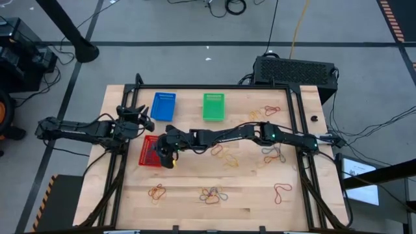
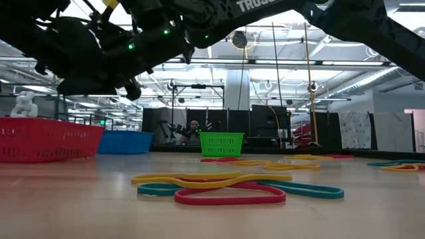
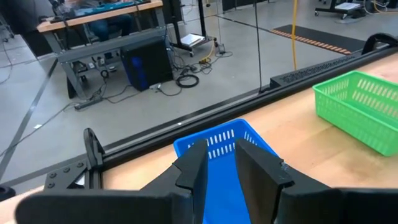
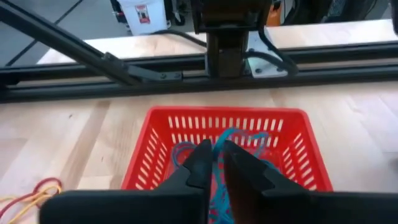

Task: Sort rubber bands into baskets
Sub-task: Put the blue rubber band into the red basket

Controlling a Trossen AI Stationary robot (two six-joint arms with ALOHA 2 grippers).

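Three baskets stand on the wooden table: red (image 1: pixel 148 153), blue (image 1: pixel 164 106) and green (image 1: pixel 213 106). Loose rubber bands lie in small heaps (image 1: pixel 211 194), (image 1: pixel 272 110), (image 1: pixel 273 155), and a few lie close in the low view (image 2: pixel 229 188). My right gripper (image 4: pixel 217 163) reaches across the table and hovers over the red basket (image 4: pixel 217 127). Its fingers stand a narrow gap apart, with a blue rubber band (image 4: pixel 239 140) showing in the gap and lying looped inside the basket. My left gripper (image 3: pixel 222 165) is open and empty by the blue basket (image 3: pixel 214 146). My right gripper points slanting down into the red basket from the table's right. The blue rubber band's strand (image 4: pixel 217 149) runs up between its slightly parted fingertips. I cannot tell whether the fingers touch it. The band's loops rest on the basket's floor.
A black box with a grille (image 1: pixel 296 68) stands past the table's far right corner. Black frame rails (image 1: pixel 214 86) run along the table's far edge and sides. Bare wood lies between the red basket and the near heaps.
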